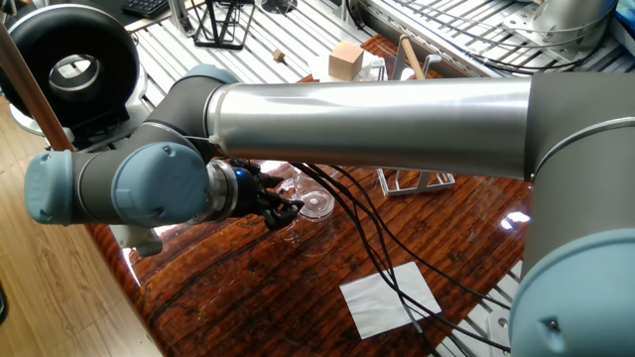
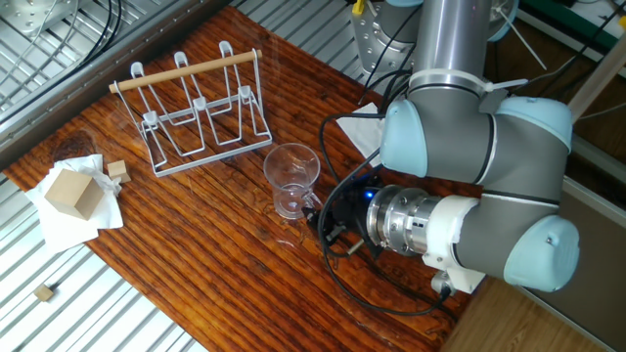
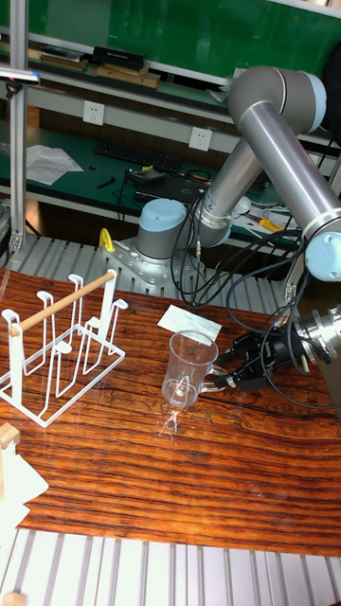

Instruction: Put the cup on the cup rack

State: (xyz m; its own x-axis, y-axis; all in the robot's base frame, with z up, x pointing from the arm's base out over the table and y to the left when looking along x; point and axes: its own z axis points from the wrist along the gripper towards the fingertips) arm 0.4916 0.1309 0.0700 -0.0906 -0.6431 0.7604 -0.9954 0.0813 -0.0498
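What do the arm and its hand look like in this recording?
The arm is built from silver-grey metal tubes with pale blue-grey caps at the joints. A polished silver wrist collar leads to the small black two-finger hand, with a small blue light on its base. Black cables loop loosely from the wrist along the arm. No readable markings show.
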